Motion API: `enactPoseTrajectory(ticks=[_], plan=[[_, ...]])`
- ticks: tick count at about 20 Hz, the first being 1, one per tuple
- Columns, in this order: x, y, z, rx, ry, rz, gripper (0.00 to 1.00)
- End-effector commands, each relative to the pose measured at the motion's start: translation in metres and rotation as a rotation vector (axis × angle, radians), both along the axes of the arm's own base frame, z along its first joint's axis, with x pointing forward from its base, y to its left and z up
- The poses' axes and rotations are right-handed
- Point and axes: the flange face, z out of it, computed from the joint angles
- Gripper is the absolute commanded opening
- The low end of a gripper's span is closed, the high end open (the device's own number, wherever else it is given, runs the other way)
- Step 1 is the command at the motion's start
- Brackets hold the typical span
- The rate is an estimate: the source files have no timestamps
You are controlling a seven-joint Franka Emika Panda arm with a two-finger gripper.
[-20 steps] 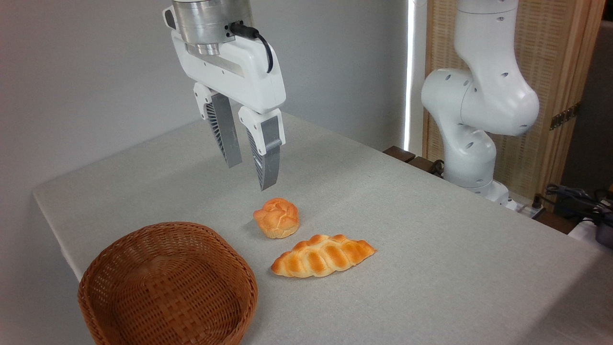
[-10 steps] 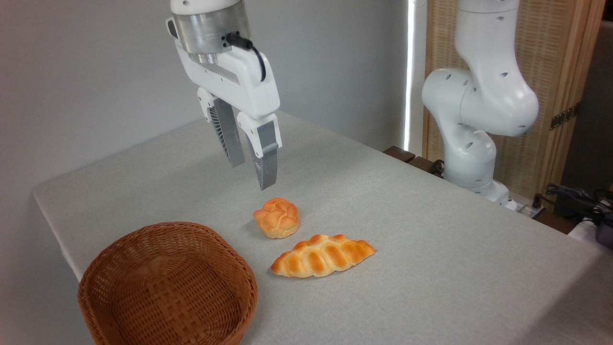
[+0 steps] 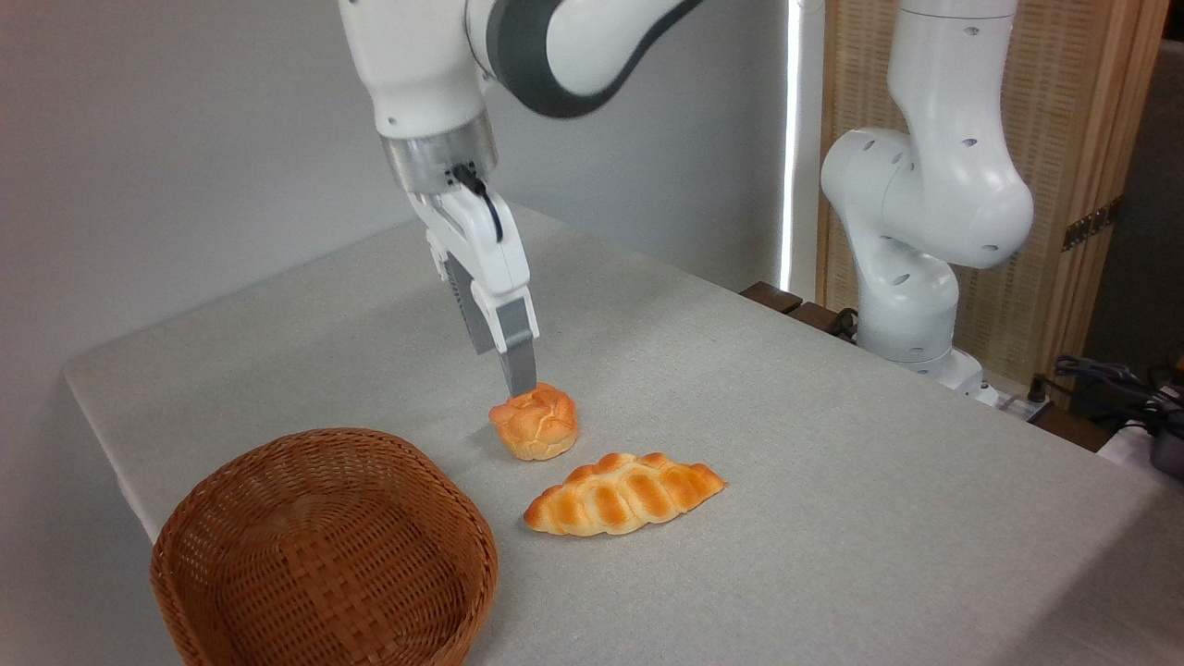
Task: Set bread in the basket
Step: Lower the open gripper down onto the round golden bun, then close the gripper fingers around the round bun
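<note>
1. The gripper (image 3: pixel 514 370) has come down a long way over the last second. A moment ago it hung well above the table with its two fingers plainly spread; now its tip sits at the far top edge of the bread (image 3: pixel 535 423), touching it or just short of touching.

2. The wrist has also turned. The fingers, which earlier stood side by side toward the camera, now stand at a slant to it, with both still showing. The claw is apart, but from this angle I cannot tell whether the farther finger is behind the bun or over it.

3. The bread has not moved. It sits upright on the grey table (image 3: pixel 832 481), knotted top up, in the same spot as in both earlier views, so nothing has lifted or pushed it yet.

4. The braided loaf (image 3: pixel 624 493) lies just in front and to the right of the bun, near it but apart, and is likewise unmoved.

5. The basket (image 3: pixel 324 546) stands empty at the near left corner of the table, apart from the bun, its rim toward the camera.

6. What this means: the approach looks nearly finished and the grasp is the step in hand. The bun is not yet held, so the lift and the carry to the basket all remain.

7. A likely risk is the fingers pressing on the bun's top instead of straddling it.
</note>
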Motion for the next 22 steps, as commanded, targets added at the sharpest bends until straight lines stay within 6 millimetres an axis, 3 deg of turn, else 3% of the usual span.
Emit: enactPoseTrajectory(ticks=[1, 5, 8, 9, 10, 14, 22], plan=[[-0.013, -0.011, -0.03, 0.01, -0.04, -0.027, 1.0], [-0.026, -0.018, -0.063, 0.112, -0.003, -0.094, 1.0], [-0.027, -0.023, -0.072, 0.117, 0.011, -0.102, 1.0], [-0.026, -0.023, -0.074, 0.117, 0.012, -0.102, 0.94], [-0.026, -0.023, -0.074, 0.118, 0.014, -0.102, 0.79], [-0.025, -0.023, -0.077, 0.117, 0.017, -0.102, 0.53], [-0.025, -0.024, -0.077, 0.117, 0.019, -0.102, 0.53]])
